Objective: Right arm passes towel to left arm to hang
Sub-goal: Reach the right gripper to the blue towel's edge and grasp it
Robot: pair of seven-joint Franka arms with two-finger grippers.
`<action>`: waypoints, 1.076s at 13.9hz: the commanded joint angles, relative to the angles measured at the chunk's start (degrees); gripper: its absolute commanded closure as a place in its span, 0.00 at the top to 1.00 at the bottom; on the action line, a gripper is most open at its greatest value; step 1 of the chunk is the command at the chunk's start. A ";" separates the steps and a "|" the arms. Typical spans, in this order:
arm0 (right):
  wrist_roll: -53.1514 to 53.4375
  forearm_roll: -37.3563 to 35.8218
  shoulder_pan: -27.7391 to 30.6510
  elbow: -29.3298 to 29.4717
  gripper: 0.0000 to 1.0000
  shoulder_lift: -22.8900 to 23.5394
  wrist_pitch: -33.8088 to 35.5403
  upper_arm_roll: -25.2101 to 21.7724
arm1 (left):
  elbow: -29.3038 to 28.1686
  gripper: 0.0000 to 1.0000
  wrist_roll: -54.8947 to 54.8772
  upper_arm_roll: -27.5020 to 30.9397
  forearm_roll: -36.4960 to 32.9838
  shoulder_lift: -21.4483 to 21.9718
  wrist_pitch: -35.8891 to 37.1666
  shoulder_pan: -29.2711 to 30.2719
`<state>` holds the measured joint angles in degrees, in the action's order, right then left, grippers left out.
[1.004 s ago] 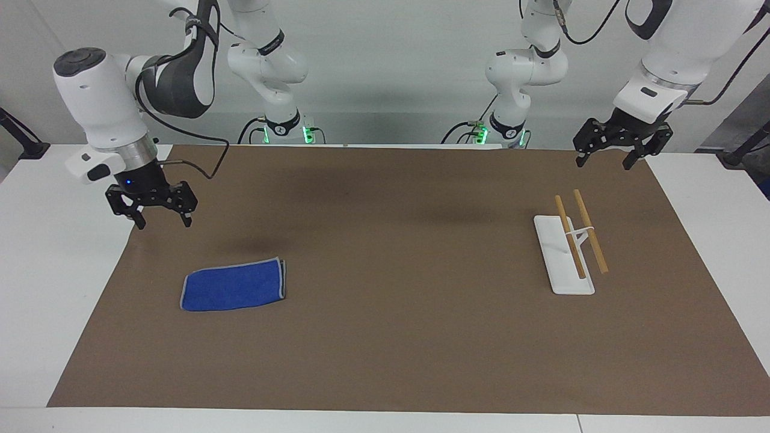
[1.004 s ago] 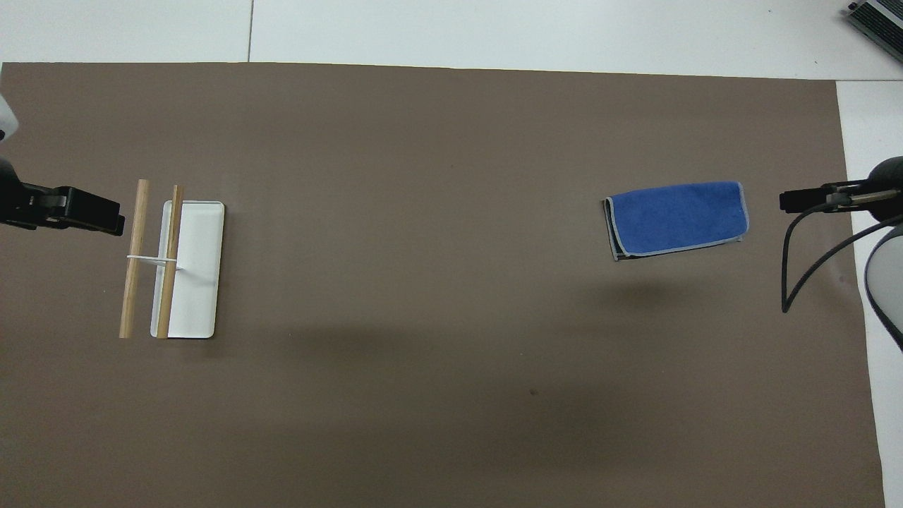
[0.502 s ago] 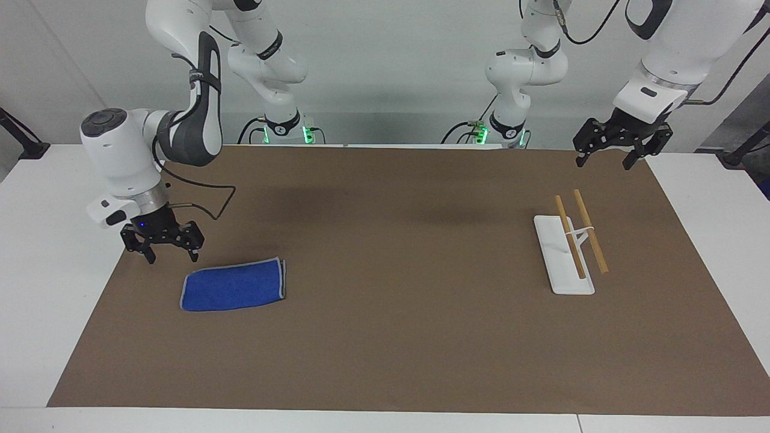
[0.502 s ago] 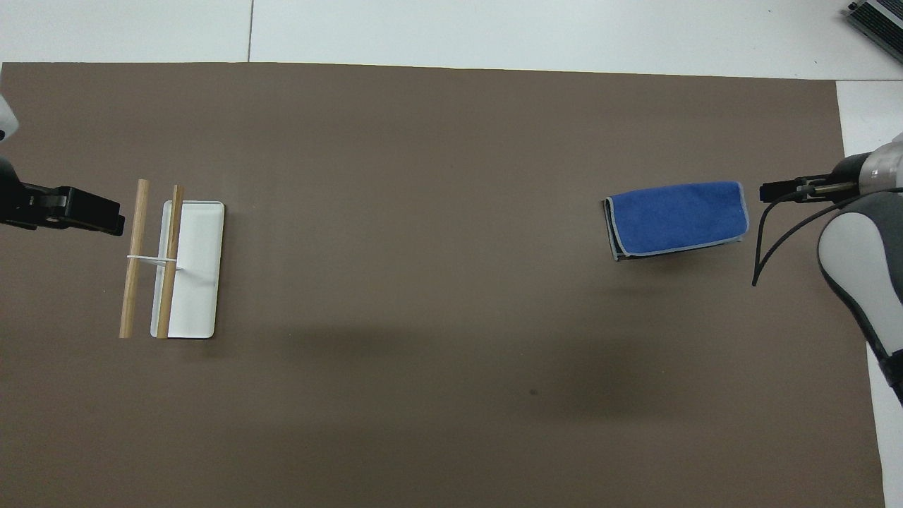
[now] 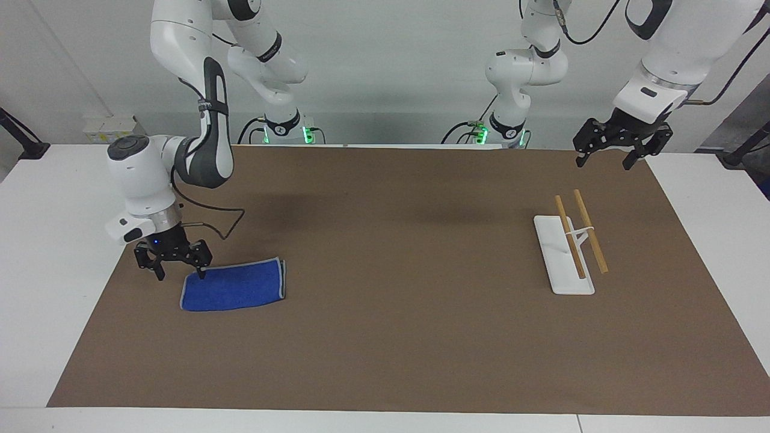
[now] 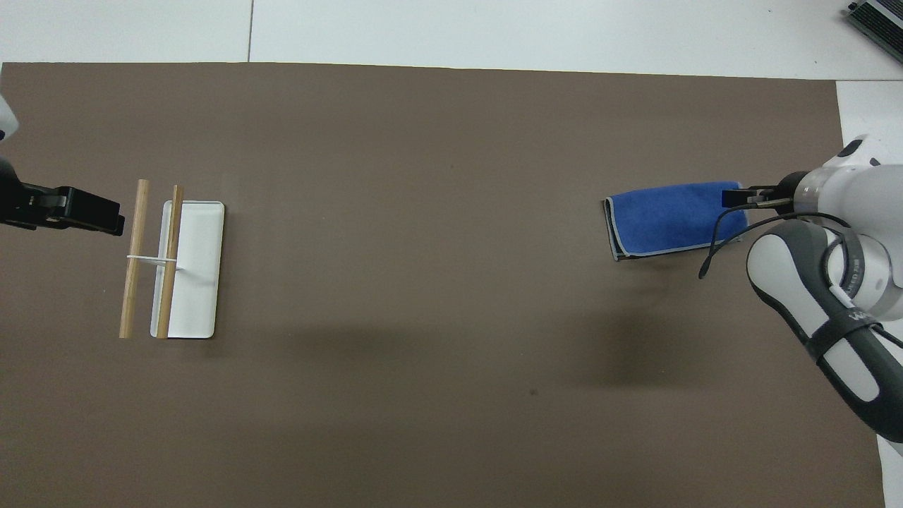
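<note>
Large brown paper mat (image 5: 391, 337) covering white table (image 5: 54, 240). White flat-based rack (image 5: 556, 255) with two wooden rods (image 5: 589, 231) (both tilted) standing on mat, toward left arm's end.

A robotics lab, plainly: two white arms (image 5: 180, 120) bolted at the head of a white table (image 5: 54, 288), green status lights glowing at their bases (image 5: 287, 133), black cables looping from joint to joint. A brown mat (image 5: 391, 313) covers the worktop like a test field, the wall (image 5: 391, 60) is bare grey-white, and black camera stands (image 5: 21, 141) poke in at both ends. No home clutter, no shop shelves, only rig gear, with a grey box (image 6: 878, 17) at the table's edge in the overhead view.
</note>
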<state>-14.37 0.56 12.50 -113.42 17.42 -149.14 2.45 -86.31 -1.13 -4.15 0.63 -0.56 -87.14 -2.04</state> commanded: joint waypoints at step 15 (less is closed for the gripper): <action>-3.03 -0.03 1.03 0.13 1.00 8.94 -9.95 0.54 | -1.85 1.00 -0.36 -0.16 0.61 1.70 -0.05 0.45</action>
<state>-17.09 0.56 13.24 -113.53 25.61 -157.70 2.51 -86.31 -1.13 -4.15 0.63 -0.55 -87.14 -2.03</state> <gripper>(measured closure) 0.000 0.000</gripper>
